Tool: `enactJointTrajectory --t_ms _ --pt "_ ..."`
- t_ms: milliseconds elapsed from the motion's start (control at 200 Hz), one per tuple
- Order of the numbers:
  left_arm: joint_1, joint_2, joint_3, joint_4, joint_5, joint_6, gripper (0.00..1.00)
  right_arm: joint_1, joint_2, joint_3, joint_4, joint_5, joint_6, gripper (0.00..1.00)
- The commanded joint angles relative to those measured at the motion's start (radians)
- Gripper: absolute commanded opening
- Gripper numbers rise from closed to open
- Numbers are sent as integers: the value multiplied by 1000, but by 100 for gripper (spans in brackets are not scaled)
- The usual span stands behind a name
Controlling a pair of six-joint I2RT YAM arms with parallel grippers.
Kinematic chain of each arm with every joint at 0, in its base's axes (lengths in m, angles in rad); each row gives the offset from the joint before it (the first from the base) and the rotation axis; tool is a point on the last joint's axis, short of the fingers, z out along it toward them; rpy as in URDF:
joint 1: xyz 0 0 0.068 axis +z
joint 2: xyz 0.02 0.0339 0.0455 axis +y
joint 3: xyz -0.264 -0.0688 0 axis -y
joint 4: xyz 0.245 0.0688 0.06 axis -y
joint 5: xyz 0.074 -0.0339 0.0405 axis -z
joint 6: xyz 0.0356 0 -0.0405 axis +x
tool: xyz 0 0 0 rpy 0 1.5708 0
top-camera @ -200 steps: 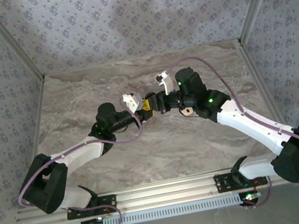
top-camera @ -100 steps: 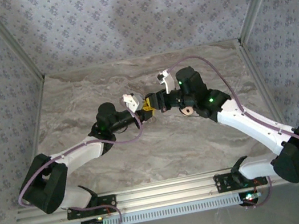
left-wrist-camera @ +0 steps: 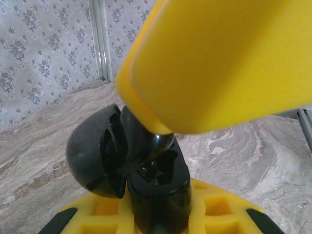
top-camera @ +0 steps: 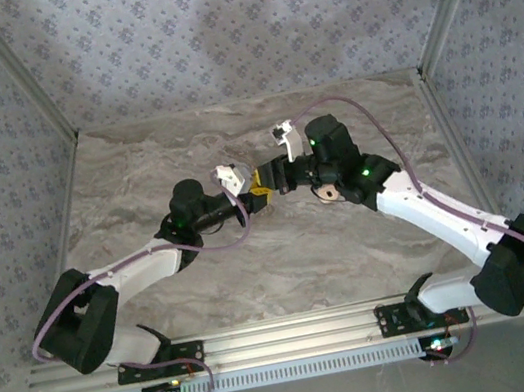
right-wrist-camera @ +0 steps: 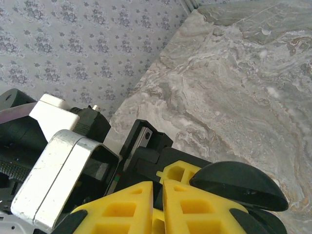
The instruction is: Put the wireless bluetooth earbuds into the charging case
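table (top-camera: 255,268): flat top, grey-beige marble pattern with pale veins, closed at the back and both sides by patterned walls (top-camera: 213,32). near edge: aluminium rail (top-camera: 296,330) carrying the left base (top-camera: 159,361) and right base (top-camera: 430,314). one small tan piece (top-camera: 325,192) right of centre, under the right arm (top-camera: 416,204); whether it rests on the top cannot be told.

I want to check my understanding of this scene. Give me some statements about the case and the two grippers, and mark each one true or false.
1. The lid of the charging case is open. True.
2. The jaws of the right gripper stand wide open. False: its yellow fingers are pressed together.
3. Both grippers meet near the middle of the table. True.
4. The charging case lies alone on the table, away from both grippers. False: the left gripper holds it.
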Motion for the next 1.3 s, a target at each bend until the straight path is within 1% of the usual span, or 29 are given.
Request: enactJointTrajectory --t_ms 0,180,380,889,969,1064,1169,1294 --pt "-8 -45 30 66 60 12 14 0 21 26 -27 27 8 17" --pt "-7 -45 31 66 64 16 14 -2 -5 12 -64 77 15 17" --pt "-7 -51 32 65 69 19 14 -13 -29 -10 -64 116 35 17" --pt "-7 -50 32 63 69 26 14 -18 -24 -15 -47 79 37 17" --pt "-6 -47 30 60 68 30 14 -18 -36 -17 -35 70 34 20" --pt "-5 -49 27 53 59 38 14 -17 -54 -13 -26 57 29 27" --pt "-5 -49 27 44 53 48 14 -16 -78 -14 -21 55 28 32" --pt "-6 -49 27 35 36 54 14 -15 -113 -15 -56 99 39 33"
